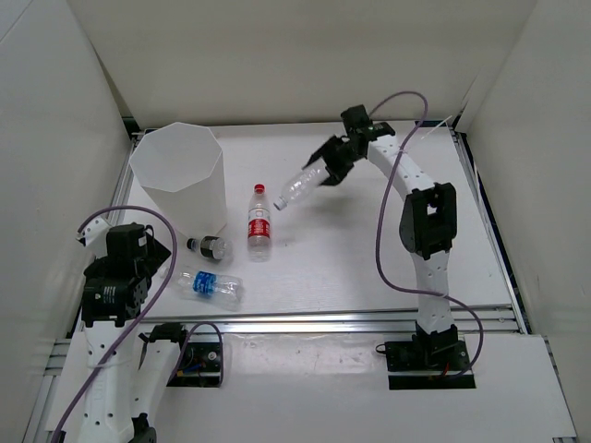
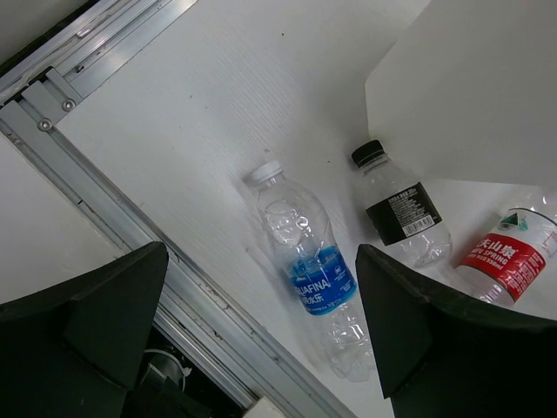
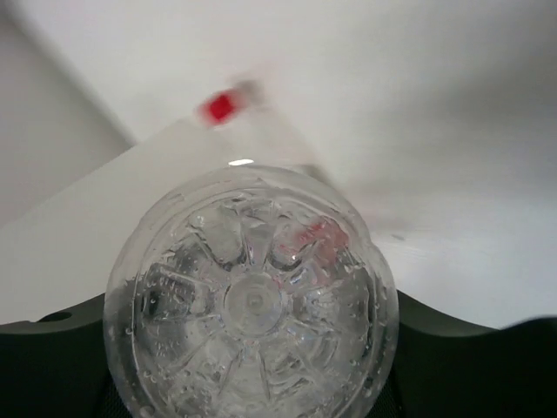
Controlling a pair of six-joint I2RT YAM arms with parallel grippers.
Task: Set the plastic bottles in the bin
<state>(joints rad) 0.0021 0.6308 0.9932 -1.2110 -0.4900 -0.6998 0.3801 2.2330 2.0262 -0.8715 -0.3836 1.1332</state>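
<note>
My right gripper (image 1: 329, 168) is shut on the unlabelled clear bottle (image 1: 300, 187) and holds it tilted above the table's far middle. In the right wrist view the bottle's base (image 3: 252, 300) fills the space between the fingers. The red-capped bottle (image 1: 260, 221) lies right of the white bin (image 1: 185, 198). The black-capped bottle (image 1: 209, 246) lies at the bin's foot, and the blue-labelled bottle (image 1: 211, 285) lies nearer the front. My left gripper (image 2: 261, 270) hangs open above the blue-labelled bottle (image 2: 305, 261), apart from it, with the black-capped bottle (image 2: 400, 213), the red-labelled bottle (image 2: 509, 257) and the bin (image 2: 470, 87) beyond.
A metal rail (image 1: 351, 318) runs along the table's front edge, and it also crosses the left wrist view (image 2: 130, 226). White walls close in the left, back and right sides. Purple cables loop off both arms.
</note>
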